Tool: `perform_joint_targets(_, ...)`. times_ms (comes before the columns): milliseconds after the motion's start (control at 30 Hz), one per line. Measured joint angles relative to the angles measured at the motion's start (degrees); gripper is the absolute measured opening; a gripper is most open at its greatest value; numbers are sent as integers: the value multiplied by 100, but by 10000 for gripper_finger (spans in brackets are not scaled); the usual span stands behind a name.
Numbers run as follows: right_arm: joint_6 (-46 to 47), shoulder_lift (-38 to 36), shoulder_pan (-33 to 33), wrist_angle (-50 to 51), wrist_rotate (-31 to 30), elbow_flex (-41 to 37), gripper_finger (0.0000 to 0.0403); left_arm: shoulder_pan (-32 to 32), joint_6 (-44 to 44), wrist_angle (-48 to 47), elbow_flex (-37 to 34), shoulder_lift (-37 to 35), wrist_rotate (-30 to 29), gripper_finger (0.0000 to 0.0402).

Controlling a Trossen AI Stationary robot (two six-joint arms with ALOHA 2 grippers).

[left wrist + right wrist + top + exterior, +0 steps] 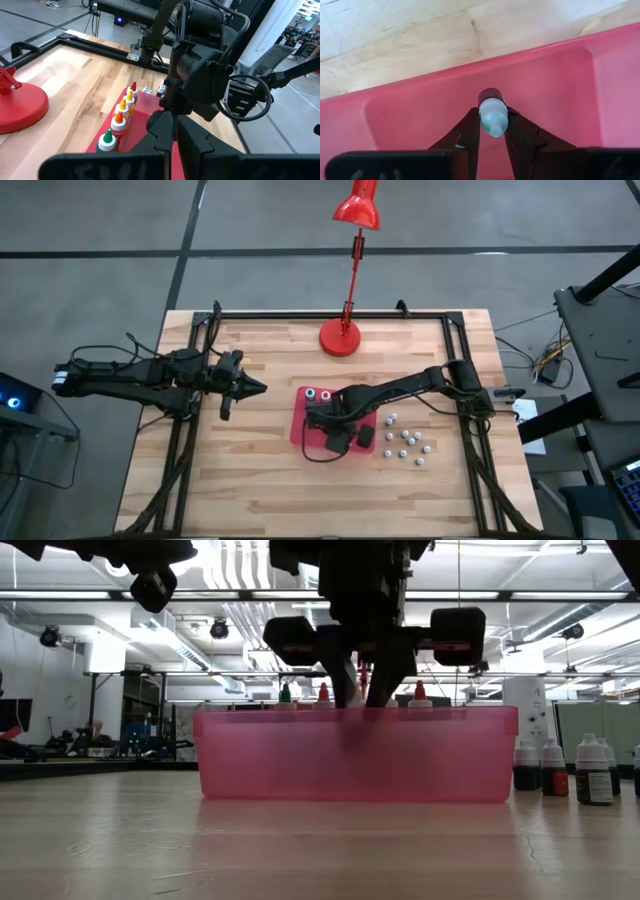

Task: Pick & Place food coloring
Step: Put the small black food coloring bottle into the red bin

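Pale wooden planks make up the table point(250, 470), which sits inside a dark metal frame with a grey floor around it; a red desk lamp point(341, 337) stands on its round base at the far edge, and the low view looks past the table into a workshop with ceiling strip lights. Near the middle of the table lies a red tray point(300, 425). The right arm reaches in from the right side, and the right hand point(493, 131) is down inside the tray, its two dark fingers point(468, 131) closed on a small food coloring bottle point(493, 115) with a pale cap, held close to the tray's inner wall. Along the tray's far side stand more food coloring bottles in a row point(121, 116), showing green, orange, yellow and red caps in the left wrist view; the high view shows only two pale tops there point(318, 394). On the bare wood just right of the tray is a loose cluster of further small bottles point(405, 442), seen from above as pale round dots and in the low view as upright dark bottles with white caps point(592, 769). The left arm waits over the left part of the table, well apart from the tray, with the left hand point(252, 387) pointing toward it and its fingers drawn together to a point, holding nothing.
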State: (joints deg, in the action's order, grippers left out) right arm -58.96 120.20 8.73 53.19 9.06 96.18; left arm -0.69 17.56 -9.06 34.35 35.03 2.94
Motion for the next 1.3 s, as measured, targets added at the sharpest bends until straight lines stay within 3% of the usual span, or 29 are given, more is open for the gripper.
perform_joint_targets(500,175,36,-80,-239,-17,24,68,0,2,-2,0,0,1,0)
perform_joint_targets(833,481,225,-166,28,-350,29,68,2,-67,-11,0,-2,0,0)
perform_joint_targets(1300,-146,446,-233,103,-574,18,68,0,-1,-7,-96,0,2,0)
